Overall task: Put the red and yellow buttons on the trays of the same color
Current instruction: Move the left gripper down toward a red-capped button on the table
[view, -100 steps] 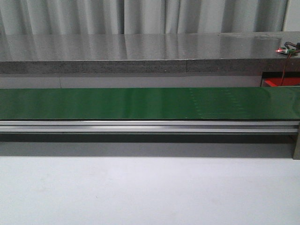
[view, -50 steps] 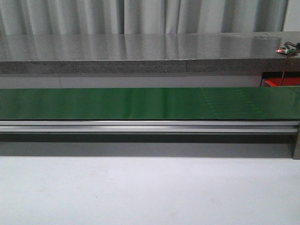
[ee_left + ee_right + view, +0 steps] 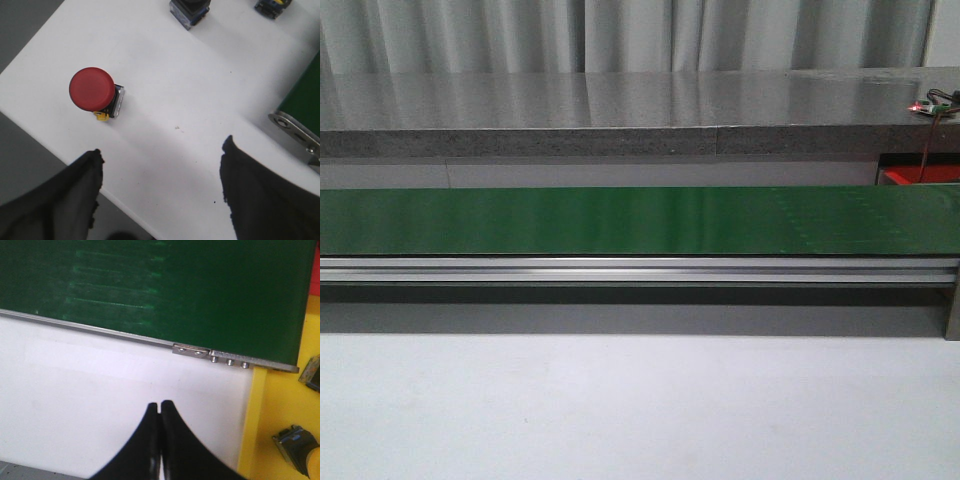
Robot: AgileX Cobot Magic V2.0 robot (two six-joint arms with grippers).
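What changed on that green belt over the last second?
A faint pale patch of marks on the green belt drifted to the right, so the belt seems to be running. Nothing was picked up or let go in the front view. The grey counter and white table look unchanged.

Red button [image 3: 93, 91] stands upright on white table [image 3: 200, 100].

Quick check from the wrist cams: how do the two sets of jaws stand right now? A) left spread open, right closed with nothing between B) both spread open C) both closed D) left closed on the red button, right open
A: the left gripper is spread wide above the white table, apart from the red button; the right gripper has its jaws pressed together, empty.
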